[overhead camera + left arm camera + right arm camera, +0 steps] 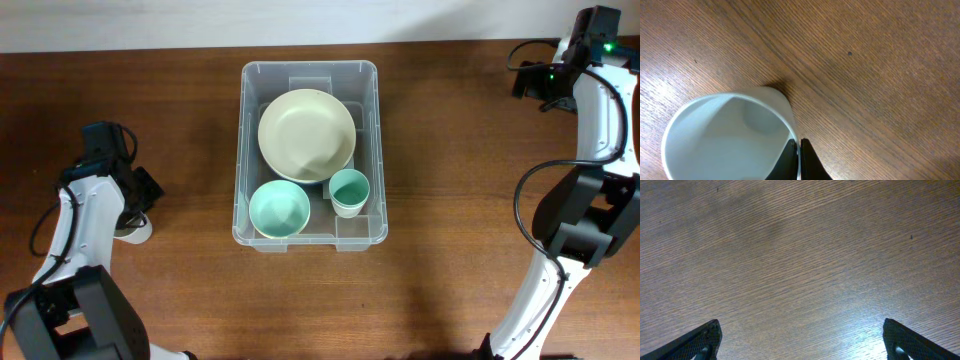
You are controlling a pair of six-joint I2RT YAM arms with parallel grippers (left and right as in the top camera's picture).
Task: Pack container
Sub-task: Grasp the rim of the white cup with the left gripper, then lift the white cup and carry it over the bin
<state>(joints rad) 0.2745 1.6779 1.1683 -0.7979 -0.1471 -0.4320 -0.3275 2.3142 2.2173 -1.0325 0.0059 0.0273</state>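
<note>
The clear plastic container (243, 150) stands mid-table and holds a cream plate (306, 134), a mint bowl (279, 209) and a mint cup (349, 191). A white cup (727, 137) stands on the table at the far left (133, 230). My left gripper (799, 146) is shut on that cup's rim, one finger inside and one outside. In the overhead view the left gripper (135, 205) is right over the cup. My right gripper (800, 337) is open and empty above bare wood, at the far right back of the table (545, 85).
The wooden table (460, 200) runs around the container on all sides. A pale wall strip lies along the back edge (300, 20). The arm bases stand at the front left (80, 320) and front right (570, 250).
</note>
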